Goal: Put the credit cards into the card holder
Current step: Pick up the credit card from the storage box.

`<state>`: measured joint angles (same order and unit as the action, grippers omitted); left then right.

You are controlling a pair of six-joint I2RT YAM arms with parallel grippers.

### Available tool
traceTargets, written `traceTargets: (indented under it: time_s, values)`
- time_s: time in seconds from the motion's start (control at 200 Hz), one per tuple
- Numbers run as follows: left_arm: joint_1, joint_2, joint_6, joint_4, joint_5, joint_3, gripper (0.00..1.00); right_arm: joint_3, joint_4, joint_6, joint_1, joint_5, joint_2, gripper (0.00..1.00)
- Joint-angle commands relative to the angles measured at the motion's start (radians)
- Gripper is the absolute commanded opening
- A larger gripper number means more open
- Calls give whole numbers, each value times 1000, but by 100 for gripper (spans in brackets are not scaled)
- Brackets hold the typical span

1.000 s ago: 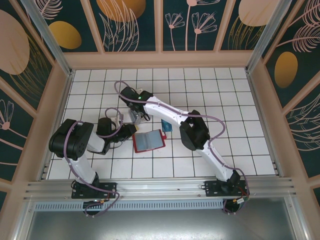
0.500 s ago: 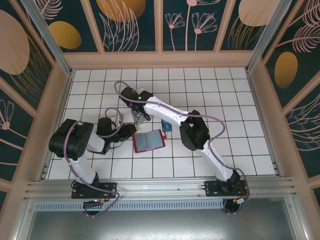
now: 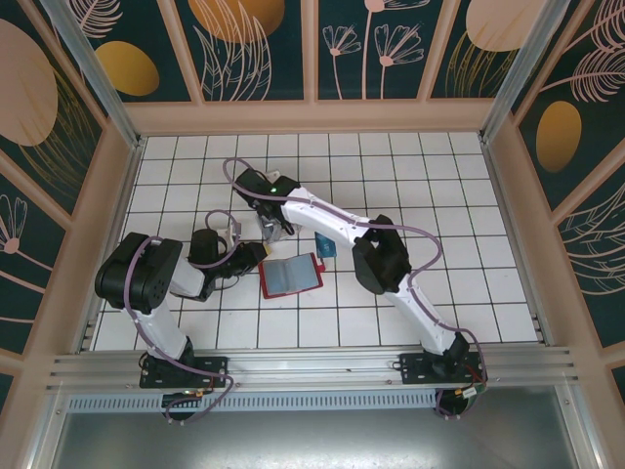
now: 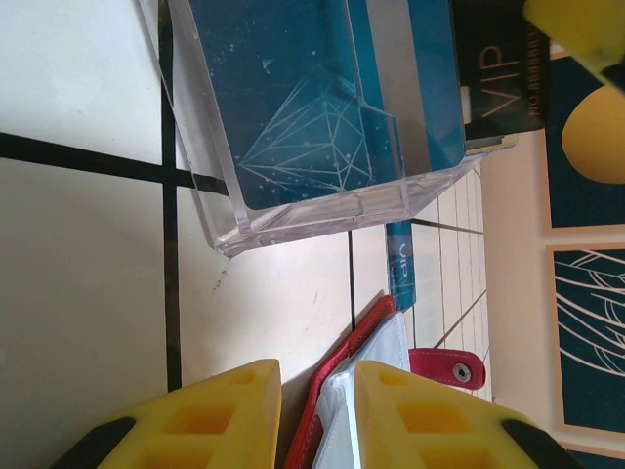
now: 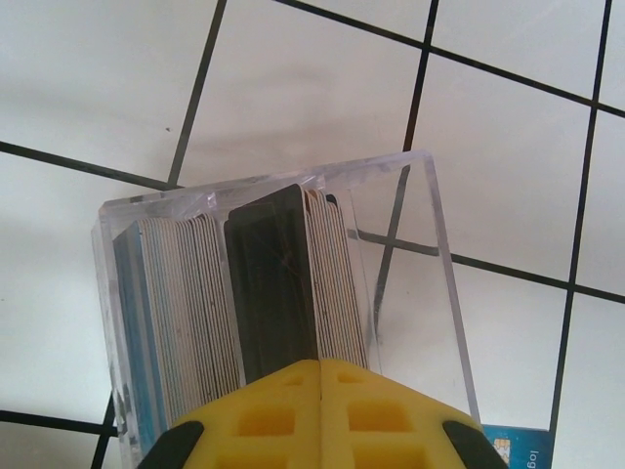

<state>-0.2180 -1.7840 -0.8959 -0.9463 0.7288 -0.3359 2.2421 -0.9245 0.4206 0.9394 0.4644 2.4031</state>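
Viewing from top: holder (image 3: 291, 276) open on tiles, left gripper (image 3: 256, 256) at its left edge; right gripper (image 3: 270, 233) tips hard to make out.
Left wrist: jaws apart, holder rim in gap, contact cut off.
Right wrist: pinched shut on dark card (image 5: 273, 283) in clear box (image 5: 420, 293), among stacked cards (image 5: 186, 313).

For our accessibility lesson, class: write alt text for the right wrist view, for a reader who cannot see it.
A yellow pincer, shut, pinches a dark card standing among pale cards in a clear box on a white tiled floor.
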Motion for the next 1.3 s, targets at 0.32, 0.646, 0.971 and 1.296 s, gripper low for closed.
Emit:
traceTargets:
  time_s: [0.32,0.646,0.971,1.296]
  values:
    - [-7,-58,29,362,-131,48,29,-209,141,3,-93,-333,-230,0]
    - [-8,-58,30,366,-133,49,29,-391,321,53,-146,-572,-305,0]
    - [-7,-17,46,431,-140,18,31,-564,424,49,-202,-657,-494,0]
    - [-8,45,53,484,-157,12,32,-945,486,21,-148,-600,-769,0]
